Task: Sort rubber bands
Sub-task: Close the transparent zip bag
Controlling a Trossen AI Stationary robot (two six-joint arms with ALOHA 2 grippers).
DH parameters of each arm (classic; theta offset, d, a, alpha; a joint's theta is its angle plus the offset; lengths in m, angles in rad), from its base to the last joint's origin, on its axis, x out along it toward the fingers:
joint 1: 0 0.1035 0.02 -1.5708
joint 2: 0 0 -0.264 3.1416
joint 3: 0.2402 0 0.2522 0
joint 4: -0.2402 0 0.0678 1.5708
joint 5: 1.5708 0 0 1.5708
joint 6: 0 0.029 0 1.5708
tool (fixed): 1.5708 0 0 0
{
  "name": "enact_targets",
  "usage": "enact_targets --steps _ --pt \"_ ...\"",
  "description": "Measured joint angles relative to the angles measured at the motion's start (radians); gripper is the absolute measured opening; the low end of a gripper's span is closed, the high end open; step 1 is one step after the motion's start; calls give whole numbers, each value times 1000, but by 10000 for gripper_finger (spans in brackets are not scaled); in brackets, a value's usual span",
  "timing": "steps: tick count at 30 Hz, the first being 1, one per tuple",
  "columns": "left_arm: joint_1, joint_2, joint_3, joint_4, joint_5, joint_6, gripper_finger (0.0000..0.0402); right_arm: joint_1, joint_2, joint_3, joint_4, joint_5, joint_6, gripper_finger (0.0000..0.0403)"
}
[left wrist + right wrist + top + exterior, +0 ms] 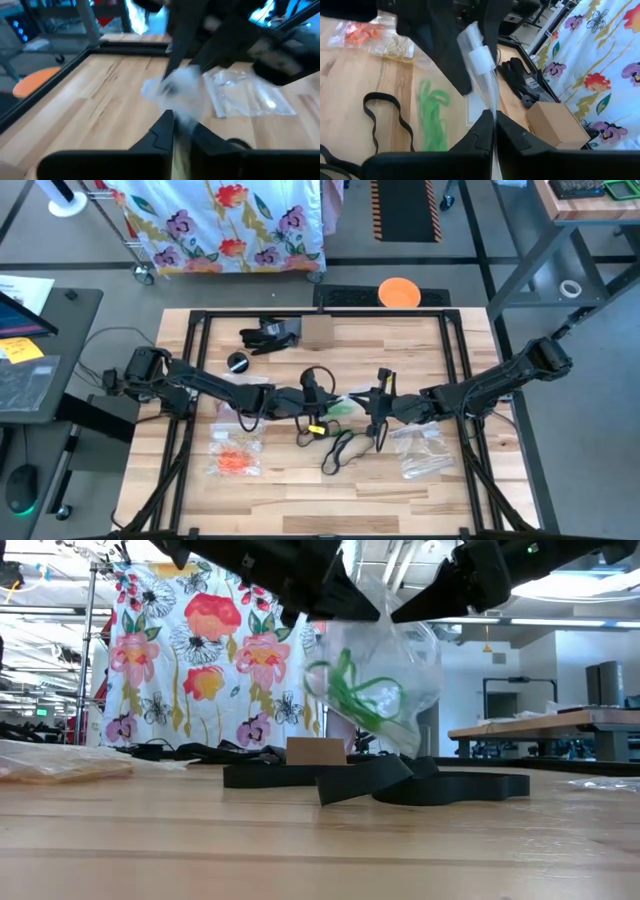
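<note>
**A:** Listing largest first, operator: you have the wooden table (300, 480), then the two arms meeting over its middle. Landmark for everything below is the cardboard box (318, 332) at the table's far edge.

**B:** And the grippers?

**A:** Your left gripper (312, 402) sits in front of the box, jaws pressed together on the clear bag (385, 690). Your right gripper (381, 406) is in front of the box and to its right, jaws likewise pinching that bag's edge. The bag hangs between them, lifted off the table.

**B:** Where are the task items?

**A:** Green rubber bands (352, 688) are inside the held bag. Orange rubber bands (236, 461) lie in a bag well in front of the box, to its left.

**B:** Remaining stock?

**A:** Empty clear bags (424, 452) front-right of the box; black straps (340, 448) directly in front; a dark glove (268, 335) just left of the box.
</note>
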State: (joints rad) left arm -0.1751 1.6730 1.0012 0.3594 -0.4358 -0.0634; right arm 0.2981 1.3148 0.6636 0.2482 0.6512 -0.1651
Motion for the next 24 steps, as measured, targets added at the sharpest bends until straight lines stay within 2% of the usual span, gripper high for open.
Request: enact_targets --steps 6,17,22,24 --pt "-18 -2 0 9 -20 28 1 28 0 0 -45 0 -24 58" --pt "-16 -3 0 -13 -31 42 0 111 -11 1 48 6 -105 207" --pt "-31 -3 0 -10 47 119 0 97 -11 1 94 23 -98 232" --pt "-39 -3 0 -9 57 151 0 90 -11 1 90 -23 -80 231"
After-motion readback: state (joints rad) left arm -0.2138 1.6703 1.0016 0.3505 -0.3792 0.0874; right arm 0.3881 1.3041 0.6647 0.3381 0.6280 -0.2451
